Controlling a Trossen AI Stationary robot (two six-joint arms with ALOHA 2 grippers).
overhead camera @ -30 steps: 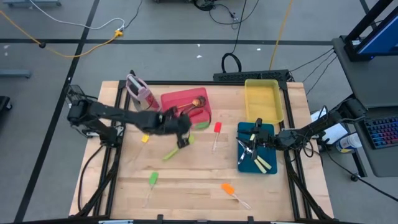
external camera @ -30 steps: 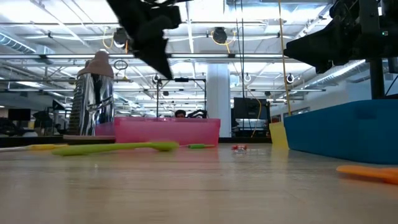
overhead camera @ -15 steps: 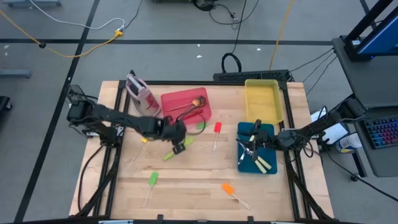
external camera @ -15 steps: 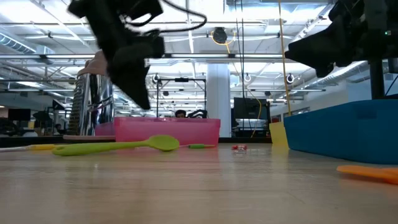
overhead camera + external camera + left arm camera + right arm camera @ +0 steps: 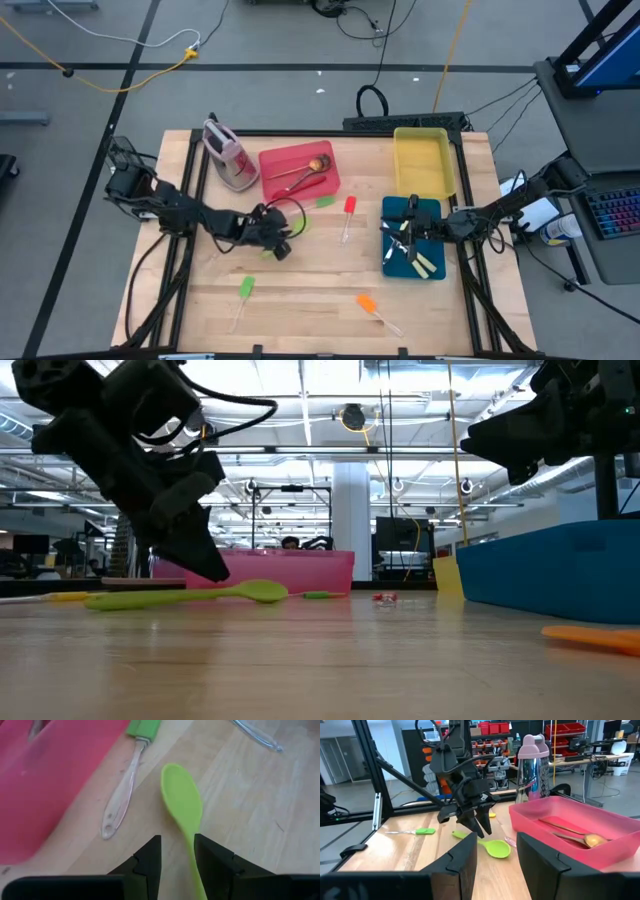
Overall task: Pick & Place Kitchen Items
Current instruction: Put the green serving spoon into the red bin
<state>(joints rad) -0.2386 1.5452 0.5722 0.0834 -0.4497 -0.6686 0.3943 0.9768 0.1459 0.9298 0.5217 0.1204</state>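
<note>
The left gripper [image 5: 177, 857] stands parted, its jaws straddling the handle of the green spoon [image 5: 182, 805] lying flat on the table, without clamping it. At its 11 o'clock lie a green-headed spatula [image 5: 129, 780] and the red tray [image 5: 45, 780]. The right gripper [image 5: 408, 238] hangs open and empty over the blue tray [image 5: 436, 268].

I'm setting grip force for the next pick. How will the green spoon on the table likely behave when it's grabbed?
The green spoon looks like moulded plastic, so probably light and fairly stiff. Its handle is slim and smooth and runs between the left gripper's open fingers, so it may slip or pivot. Lying flat, its rounded bowl could rock.
</note>
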